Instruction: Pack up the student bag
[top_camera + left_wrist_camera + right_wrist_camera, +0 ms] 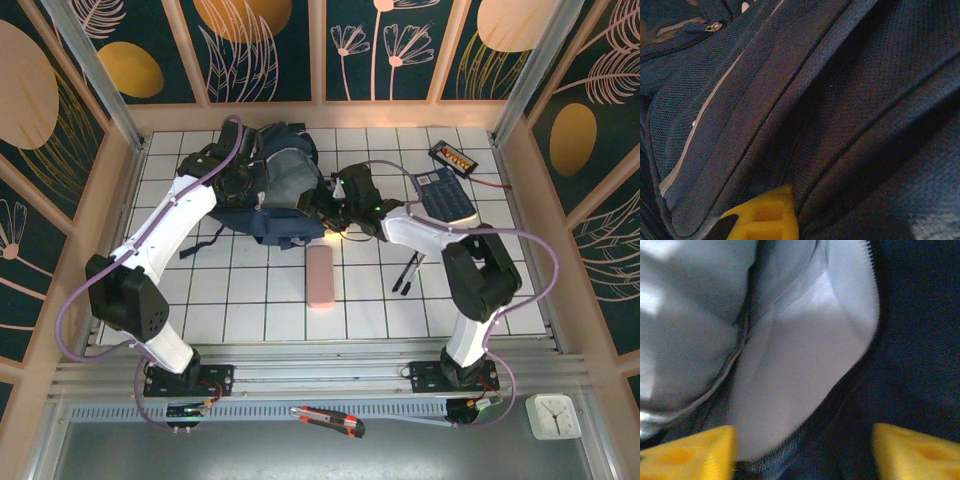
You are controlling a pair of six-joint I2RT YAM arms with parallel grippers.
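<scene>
From above: bag (272, 180) on the table (480, 300), by the far edge, left of centre, slumped, with a grey panel on top and navy cloth spilling toward the middle. Left gripper (245, 185) against its left side, right gripper (322, 207) at its right side. Given by that view alone: pink case (320, 277) near the table's middle, just clear of the bag; pens (405, 272) to the case's right; navy calculator (445, 193) toward the far right; small black device (453, 156) with orange keys in the far right corner; cutter (330, 421) and white clock (552, 415) off the table, beyond its near edge. Given by the left wrist alone: navy mesh, piping, a light stripe and a zip pull (714, 26) at top left, with one yellow finger (767, 217) at the bottom edge, cloth folded hard against it and over its partner; closed tight, seemingly pinching bag cloth. Given by the right wrist alone: pale grey lining (805, 365) inside a zip edge, dark navy to the right, and two yellow fingers (687, 452) set wide apart at the bottom corners; spread open, gripping nothing, lining lying loose between. Lettering on calculator, device and clock too small to read.
</scene>
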